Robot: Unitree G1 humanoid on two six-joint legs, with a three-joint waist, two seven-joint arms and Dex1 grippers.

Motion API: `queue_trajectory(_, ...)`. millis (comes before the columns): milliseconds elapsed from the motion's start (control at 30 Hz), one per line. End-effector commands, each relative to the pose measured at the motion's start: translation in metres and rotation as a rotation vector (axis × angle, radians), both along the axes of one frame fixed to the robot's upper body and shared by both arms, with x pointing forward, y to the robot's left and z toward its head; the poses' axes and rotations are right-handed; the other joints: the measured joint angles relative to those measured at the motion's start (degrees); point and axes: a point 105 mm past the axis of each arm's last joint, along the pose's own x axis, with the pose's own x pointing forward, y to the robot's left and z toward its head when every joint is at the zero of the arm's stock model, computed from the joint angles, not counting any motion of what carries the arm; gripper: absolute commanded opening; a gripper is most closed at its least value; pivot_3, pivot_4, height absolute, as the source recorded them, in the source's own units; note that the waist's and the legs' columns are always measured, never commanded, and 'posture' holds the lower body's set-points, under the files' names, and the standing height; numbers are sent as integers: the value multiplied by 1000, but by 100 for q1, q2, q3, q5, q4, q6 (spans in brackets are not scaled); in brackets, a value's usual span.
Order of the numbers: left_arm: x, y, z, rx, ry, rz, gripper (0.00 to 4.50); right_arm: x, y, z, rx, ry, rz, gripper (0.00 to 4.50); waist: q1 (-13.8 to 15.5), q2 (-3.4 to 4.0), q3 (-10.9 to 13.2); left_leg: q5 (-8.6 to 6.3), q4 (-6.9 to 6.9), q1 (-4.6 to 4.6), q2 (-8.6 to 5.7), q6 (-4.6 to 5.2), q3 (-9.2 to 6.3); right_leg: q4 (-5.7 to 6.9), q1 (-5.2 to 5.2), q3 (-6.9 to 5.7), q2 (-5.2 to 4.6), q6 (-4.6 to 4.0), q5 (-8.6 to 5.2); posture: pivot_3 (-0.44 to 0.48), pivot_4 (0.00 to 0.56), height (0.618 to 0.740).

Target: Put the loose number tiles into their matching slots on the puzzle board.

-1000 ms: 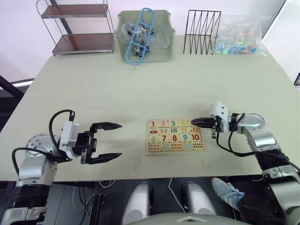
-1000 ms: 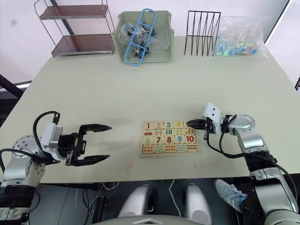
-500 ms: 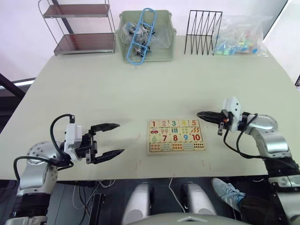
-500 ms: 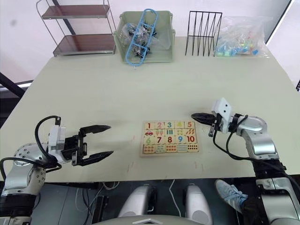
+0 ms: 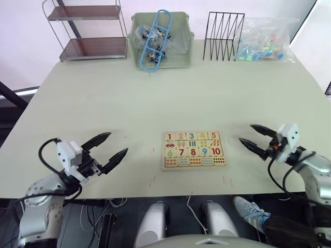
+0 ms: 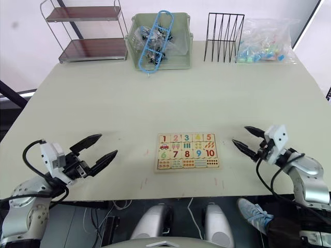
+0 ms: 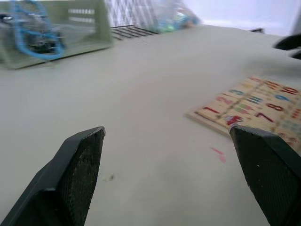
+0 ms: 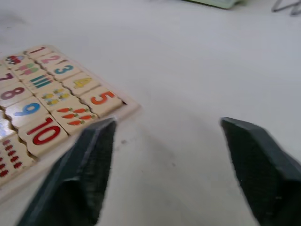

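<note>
Puzzle board (image 5: 193, 150) lay flat on the table (image 5: 155, 88), near its front edge, between the two arms. Its top row read 1, 2, 3, 4, 5 left to right, each number tile (image 8: 104, 98) seated flush in its slot; the right wrist view showed the 5 tile level with its neighbours at the board's corner. No loose tile was seen on the table around the board.

Left gripper (image 5: 107, 148) hovered well to the left of the board, fingers spread wide, nothing between them. Right gripper (image 5: 253, 137) hovered just off the board's right edge, fingers likewise spread and empty, tips pointed toward the board.

Judgement: the placing step looked finished, with all five slots filled; the moment read as the closing stage, both arms clear of the work. The next move likely called only for a check that every tile sat fully down, especially the 5, then parking the arms without brushing the board.

Far edge of table: green bin (image 5: 159, 39), wire rack (image 5: 223, 35), shelf (image 5: 88, 30), bag (image 5: 264, 39), all untouched.
</note>
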Motion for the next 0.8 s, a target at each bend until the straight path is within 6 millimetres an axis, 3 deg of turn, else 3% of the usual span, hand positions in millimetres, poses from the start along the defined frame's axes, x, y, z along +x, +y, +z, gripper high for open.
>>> queue_trajectory(33, -2, 9, 5, 2, 3, 114, 4500, -8, -20, 16, 12, -82, -90, 4467, 0, -1, -1, 0, 0, 0, 0, 0, 0, 0, 0, 0, 1, 0, 0, 0, 150, 740)
queue_trajectory(367, -11, 24, -8, -14, 77, 351, 4500, -35, -44, 6, 73, -73, -274, 4467, 2, -4, -3, 0, 0, 2, 0, 0, 0, -4, 3, 1, 3, 0, -2, 0, 150, 740)
queue_trajectory(800, -2, 18, -14, 54, 108, 371, 4500, -34, -39, 1, 87, -52, -283, 4467, 2, -5, -4, 0, 0, 4, -1, 0, 3, -7, 6, 3, 7, 0, -2, 0, 150, 740)
